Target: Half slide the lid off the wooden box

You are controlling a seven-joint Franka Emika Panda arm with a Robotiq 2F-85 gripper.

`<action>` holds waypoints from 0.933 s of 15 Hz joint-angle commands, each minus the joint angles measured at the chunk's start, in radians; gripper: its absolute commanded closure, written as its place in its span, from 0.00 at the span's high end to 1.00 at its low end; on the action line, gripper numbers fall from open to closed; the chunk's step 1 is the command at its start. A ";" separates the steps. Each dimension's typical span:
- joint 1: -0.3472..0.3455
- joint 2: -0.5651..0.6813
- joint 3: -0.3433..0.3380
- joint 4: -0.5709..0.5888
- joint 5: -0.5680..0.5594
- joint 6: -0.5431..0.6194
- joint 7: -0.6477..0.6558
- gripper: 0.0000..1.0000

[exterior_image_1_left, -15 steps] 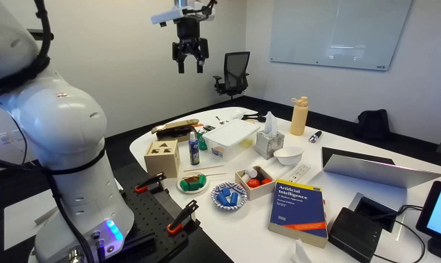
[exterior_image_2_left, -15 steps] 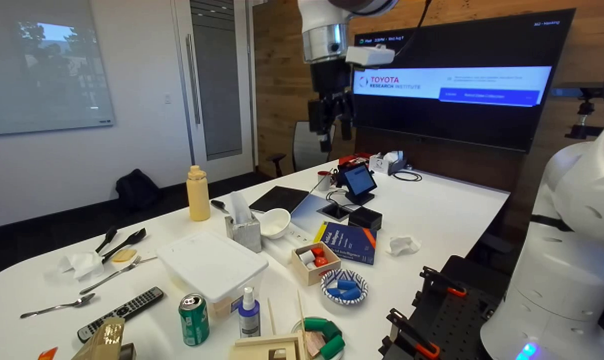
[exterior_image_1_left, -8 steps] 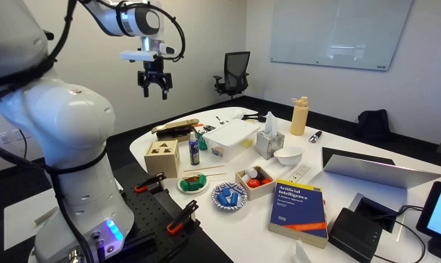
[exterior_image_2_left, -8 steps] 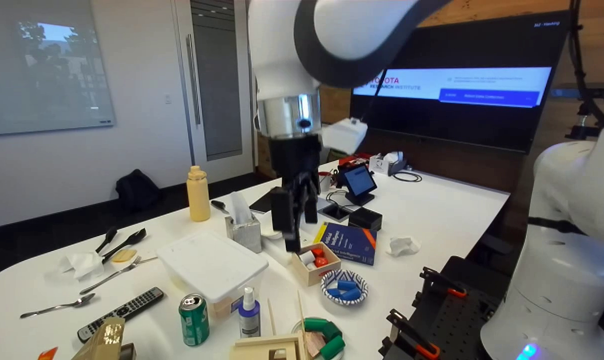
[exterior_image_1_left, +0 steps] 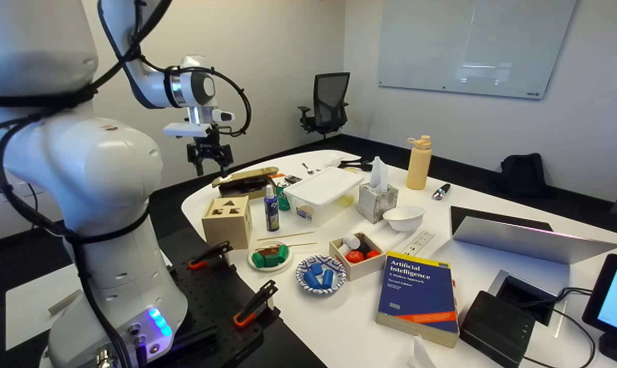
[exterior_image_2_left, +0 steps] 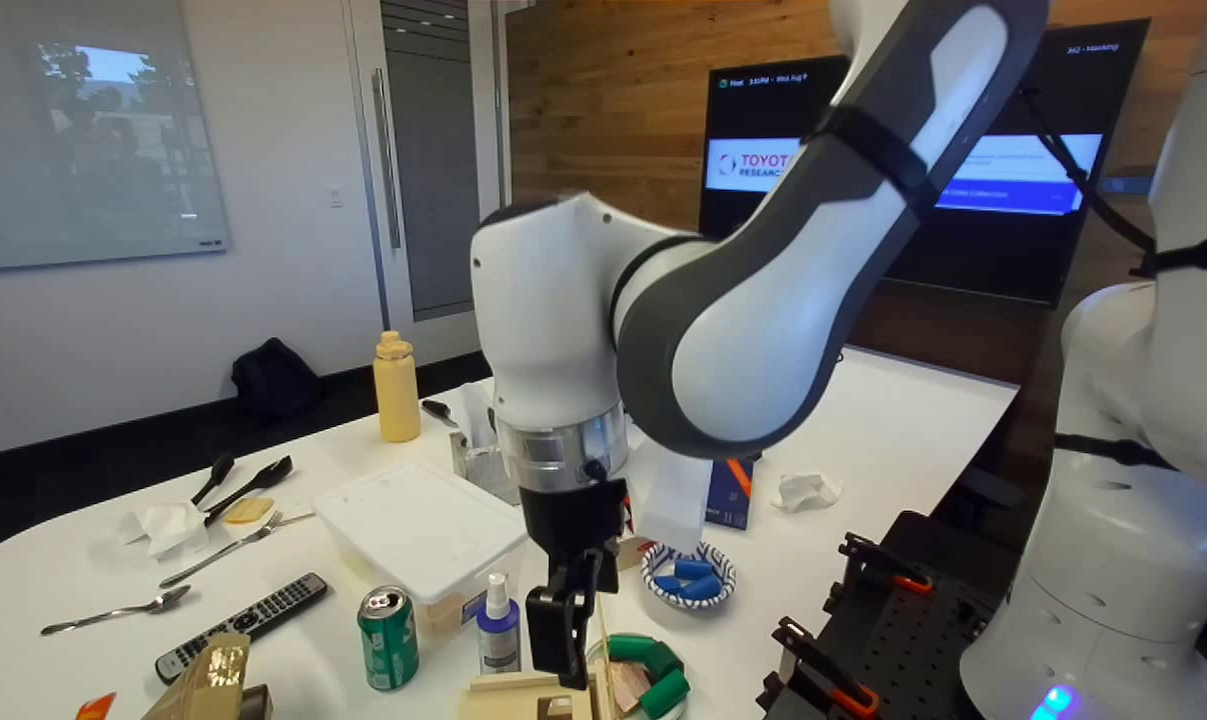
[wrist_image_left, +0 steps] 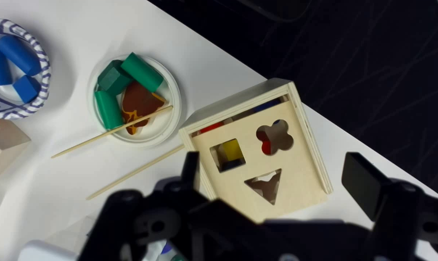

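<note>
The light-tan wooden box [exterior_image_1_left: 225, 231] stands on the table near the robot base; its top also shows at the bottom edge of an exterior view [exterior_image_2_left: 498, 700]. In the wrist view, the box [wrist_image_left: 237, 103] is seen from above. Its lid [wrist_image_left: 253, 161] is a thin panel with square, clover and triangle holes. The lid sticks out slightly past the box's near end, and a narrow gap at the far end shows coloured blocks inside. My gripper [wrist_image_left: 275, 177] is open and empty above the box. It also shows in both exterior views [exterior_image_1_left: 212, 171] [exterior_image_2_left: 591, 635].
A plate [wrist_image_left: 177, 96] with green blocks and thin sticks [wrist_image_left: 135, 176] lie beside the box. A patterned bowl [wrist_image_left: 44, 72] holds blue blocks. A spray bottle [exterior_image_1_left: 271, 210], green can [exterior_image_2_left: 388, 640], open carton [exterior_image_1_left: 243, 185] and lidded plastic container [exterior_image_1_left: 323, 186] stand close by.
My gripper has come down from high over the table and moved toward the wooden box, staying open. The objects on the table have not moved.
</note>
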 commanded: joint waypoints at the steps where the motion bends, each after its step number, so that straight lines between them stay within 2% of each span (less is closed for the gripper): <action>1: 0.026 0.141 -0.047 0.025 -0.092 0.080 0.072 1.00; 7: 0.093 0.333 -0.146 0.121 -0.149 0.142 0.081 1.00; 10: 0.121 0.396 -0.171 0.185 -0.130 0.139 0.063 1.00; 14: 0.123 0.449 -0.176 0.215 -0.071 0.153 0.060 1.00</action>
